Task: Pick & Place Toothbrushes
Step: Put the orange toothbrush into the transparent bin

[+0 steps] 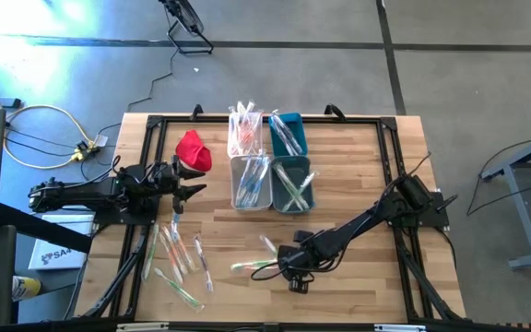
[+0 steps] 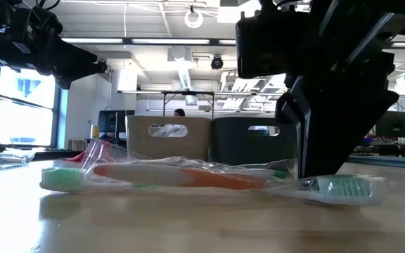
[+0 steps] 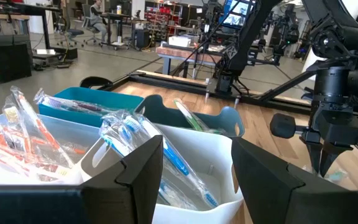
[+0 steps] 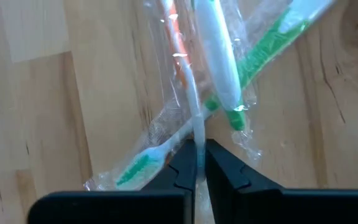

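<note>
Three wrapped toothbrushes lie crossed on the wood near the table's front. One is orange and white [image 4: 180, 56], one has a green head [image 4: 135, 168], one is white with a green tip [image 4: 219, 62]. My right gripper [image 4: 196, 149] points steeply down over them, shut on the orange and white one. Several more toothbrushes [image 1: 178, 258] lie loose at the front left. My left gripper [image 3: 197, 186] hangs level at the table's left, open and holding nothing, facing the bins. My right gripper pinches the orange and white toothbrush by its thin white shaft [image 4: 196, 129], wrapper and all, between its two fingers. The fingers [image 4: 182, 165] come from above, slanting down, one on each side of the shaft. The toothbrush [image 2: 188, 176] still lies flat on the table.
Two white bins [image 1: 250, 182] [image 1: 244, 129] and two teal bins [image 1: 291, 184] [image 1: 286, 132], all holding toothbrushes, stand at the table's middle and far side. A red cloth [image 1: 194, 149] lies to their left. Another toothbrush [image 1: 268, 244] lies just beyond my right gripper.
</note>
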Tool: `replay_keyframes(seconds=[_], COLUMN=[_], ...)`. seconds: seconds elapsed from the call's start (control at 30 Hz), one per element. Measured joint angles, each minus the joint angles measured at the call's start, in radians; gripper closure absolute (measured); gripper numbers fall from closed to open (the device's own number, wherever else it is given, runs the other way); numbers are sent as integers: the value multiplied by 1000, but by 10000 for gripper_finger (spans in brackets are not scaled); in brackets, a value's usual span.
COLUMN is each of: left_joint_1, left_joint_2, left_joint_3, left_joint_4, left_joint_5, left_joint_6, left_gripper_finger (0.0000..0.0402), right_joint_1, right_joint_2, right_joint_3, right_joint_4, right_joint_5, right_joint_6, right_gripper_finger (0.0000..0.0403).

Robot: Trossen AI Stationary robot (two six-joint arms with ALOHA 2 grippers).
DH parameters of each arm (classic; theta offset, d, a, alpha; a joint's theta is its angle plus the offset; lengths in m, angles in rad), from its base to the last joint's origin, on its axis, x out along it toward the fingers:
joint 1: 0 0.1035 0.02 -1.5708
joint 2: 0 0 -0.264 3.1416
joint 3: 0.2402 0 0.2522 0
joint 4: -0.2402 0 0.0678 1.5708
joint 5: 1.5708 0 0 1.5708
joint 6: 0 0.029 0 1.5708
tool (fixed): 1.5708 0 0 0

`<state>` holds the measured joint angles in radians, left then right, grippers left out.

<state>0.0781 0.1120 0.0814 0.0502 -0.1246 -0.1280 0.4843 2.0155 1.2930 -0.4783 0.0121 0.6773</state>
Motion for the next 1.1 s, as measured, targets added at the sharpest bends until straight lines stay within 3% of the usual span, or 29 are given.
replay_keyframes(seconds=[0.27, 0.57, 1.1], left_joint_1=[0, 0, 0], left_joint_2=[0, 0, 0], left_joint_3=[0, 0, 0], left_joint_4=[0, 0, 1], left_joint_5=[0, 0, 0], left_joint_6=[0, 0, 0], left_gripper_finger=[213, 213, 213], right_joint_1=[1, 0, 1], right_joint_2=[-23, -122, -316], right_joint_3=[-3, -2, -1], right_joint_4=[12, 21, 64], right_joint_5=[-26, 15, 281], right_joint_6=[0, 3, 3], right_gripper_finger=[393, 395, 396])
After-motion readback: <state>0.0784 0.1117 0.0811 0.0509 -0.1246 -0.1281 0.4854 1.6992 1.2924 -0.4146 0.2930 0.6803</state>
